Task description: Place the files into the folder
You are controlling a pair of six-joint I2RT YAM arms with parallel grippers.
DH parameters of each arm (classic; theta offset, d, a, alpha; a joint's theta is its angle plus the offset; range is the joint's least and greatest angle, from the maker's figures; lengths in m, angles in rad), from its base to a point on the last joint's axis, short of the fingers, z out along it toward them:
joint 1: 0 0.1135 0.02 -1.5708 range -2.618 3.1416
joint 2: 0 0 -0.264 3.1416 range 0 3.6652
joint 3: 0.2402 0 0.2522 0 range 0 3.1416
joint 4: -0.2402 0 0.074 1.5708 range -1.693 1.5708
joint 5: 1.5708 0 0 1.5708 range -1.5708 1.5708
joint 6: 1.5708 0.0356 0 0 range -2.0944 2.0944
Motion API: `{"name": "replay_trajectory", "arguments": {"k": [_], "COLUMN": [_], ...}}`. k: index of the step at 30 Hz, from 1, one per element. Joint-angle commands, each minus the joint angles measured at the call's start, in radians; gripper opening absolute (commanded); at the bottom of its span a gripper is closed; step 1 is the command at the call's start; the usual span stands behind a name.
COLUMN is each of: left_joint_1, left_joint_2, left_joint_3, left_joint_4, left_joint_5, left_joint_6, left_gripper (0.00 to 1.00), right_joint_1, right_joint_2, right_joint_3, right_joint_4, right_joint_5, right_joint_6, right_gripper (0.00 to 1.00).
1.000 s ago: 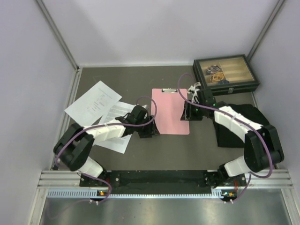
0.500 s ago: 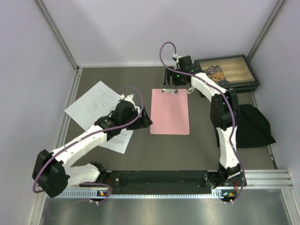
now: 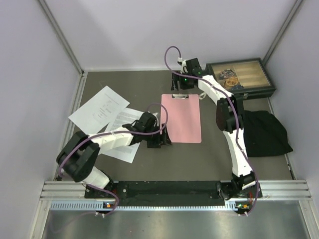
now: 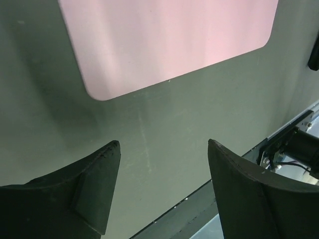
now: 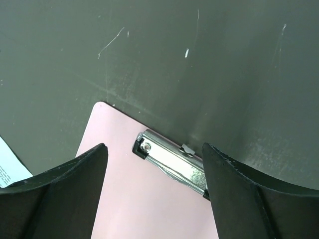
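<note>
Grey desk (image 3: 124,84) is carrying everything; left fingers (image 4: 92,189) are hovering spread just short of the pink folder (image 4: 164,40); right fingers (image 5: 55,199), spread, are flanking its clip (image 5: 169,162); papers (image 3: 99,109) are lying left of the left fingers.

Count log for you: two files, one sparse sheet (image 3: 99,108) and one dense sheet (image 3: 119,120). One pink folder (image 3: 182,119), and you can count one metal clip (image 5: 172,162) on it. One dark box (image 3: 239,78) with a glass lid. One black cloth (image 3: 264,133). Two grippers, left gripper (image 4: 162,144) and right gripper (image 5: 154,149); two fingers each, four total.
</note>
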Motion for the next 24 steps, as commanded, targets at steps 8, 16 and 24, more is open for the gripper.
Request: {"name": "replay_trajectory", "arguments": {"k": [8,16,24], "left_joint_1": [-0.019,-0.002,0.051], "left_joint_2": [0.22,0.217,0.213], "left_joint_3": [0.099,0.112,0.092], "left_joint_4": [0.166,0.096,0.025], "left_joint_5": [0.008,-0.108,-0.181], "left_joint_6": [-0.075,-0.068,-0.022], "left_gripper": [0.7,0.73,0.73], "right_joint_1": [-0.027,-0.031,-0.031], "right_joint_2": [-0.03,-0.121,-0.376], "right_joint_3": [-0.115,-0.288,-0.633], "right_joint_4": [0.027,0.035,0.075], "right_joint_5": [-0.05,-0.059,0.013], "right_joint_6": [-0.003,0.048,0.172], "right_gripper": [0.75,0.72,0.68]}}
